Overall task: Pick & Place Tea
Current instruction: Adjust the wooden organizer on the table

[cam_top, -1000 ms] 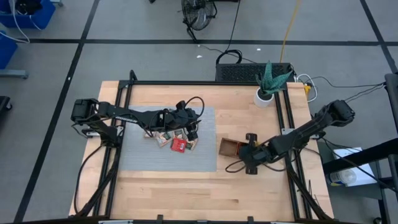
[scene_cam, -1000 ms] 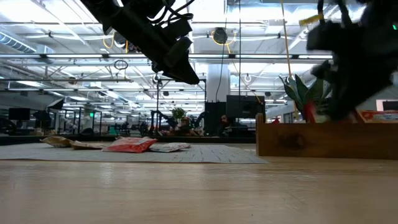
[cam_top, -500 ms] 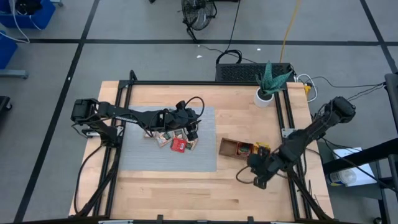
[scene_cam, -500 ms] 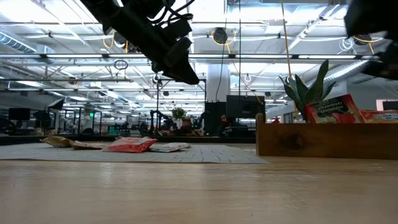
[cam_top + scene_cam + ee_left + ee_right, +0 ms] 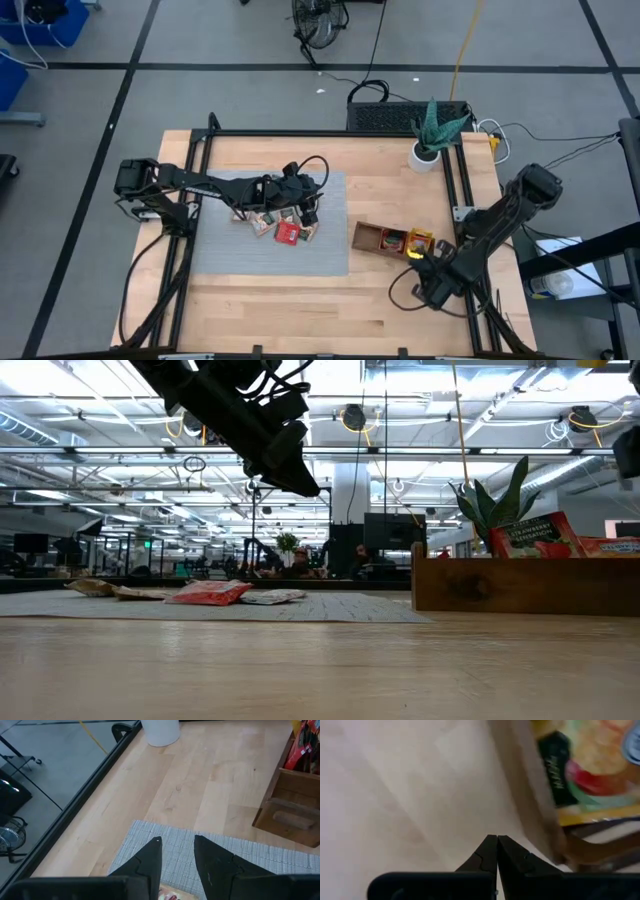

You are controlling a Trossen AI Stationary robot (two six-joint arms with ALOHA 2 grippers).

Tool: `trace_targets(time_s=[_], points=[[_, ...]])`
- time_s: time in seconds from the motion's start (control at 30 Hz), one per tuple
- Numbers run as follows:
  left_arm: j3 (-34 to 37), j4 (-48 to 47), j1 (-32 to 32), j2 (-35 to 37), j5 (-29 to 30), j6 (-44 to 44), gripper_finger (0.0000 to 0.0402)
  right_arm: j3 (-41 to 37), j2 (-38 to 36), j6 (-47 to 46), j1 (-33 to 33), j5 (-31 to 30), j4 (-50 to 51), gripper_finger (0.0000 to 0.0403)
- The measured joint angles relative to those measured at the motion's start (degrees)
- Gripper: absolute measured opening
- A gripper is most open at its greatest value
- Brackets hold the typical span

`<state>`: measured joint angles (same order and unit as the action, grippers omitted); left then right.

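Observation:
Several small flat tea sachets (image 5: 285, 228) lie in a loose heap on the grey mat (image 5: 230, 255); the low view shows them flat (image 5: 210, 592). My left gripper (image 5: 306, 207) hangs open above them, slanting down, with nothing between its fingers (image 5: 177, 845). The brown wooden tray (image 5: 372, 240) holds a red sachet (image 5: 535, 535) leaning upright and a yellow-orange one (image 5: 420, 242). My right gripper (image 5: 428, 268) is shut and empty (image 5: 496, 840), pointing down at bare table beside the tray's near right end.
A plant in a white pot (image 5: 425, 150) stands at the far right of the table. Black frame rails run along the left and right edges (image 5: 465, 200). Bare wood lies between the mat and the tray and along the near edge (image 5: 300, 310).
My right gripper has swung from above the tray toward the table's near right corner, sinking a little and rolling about its own axis, still shut. The sachets in the tray, hidden behind it before, now show.

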<state>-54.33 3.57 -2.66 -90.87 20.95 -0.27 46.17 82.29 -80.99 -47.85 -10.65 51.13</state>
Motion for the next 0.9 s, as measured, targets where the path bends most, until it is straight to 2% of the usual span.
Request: trace_targets(time_s=[0.1,0.47,0.7,0.9], points=[[0.0,0.0,0.0,0.0,0.0,0.0,0.0118,0.0,0.9,-0.8,-0.1,-0.6,2.3,0.0],[0.0,0.0,0.0,0.0,0.0,0.0,0.0118,0.0,1.3,-0.4,0.0,-8.8,7.4,0.0],[0.0,0.0,0.0,0.0,0.0,0.0,0.0118,-1.3,1.3,2.5,0.6,-17.7,5.9,0.0],[0.0,-0.1,0.0,0.0,0.0,0.3,0.0118,-2.8,1.3,8.8,1.3,-27.7,-0.8,0.0]])
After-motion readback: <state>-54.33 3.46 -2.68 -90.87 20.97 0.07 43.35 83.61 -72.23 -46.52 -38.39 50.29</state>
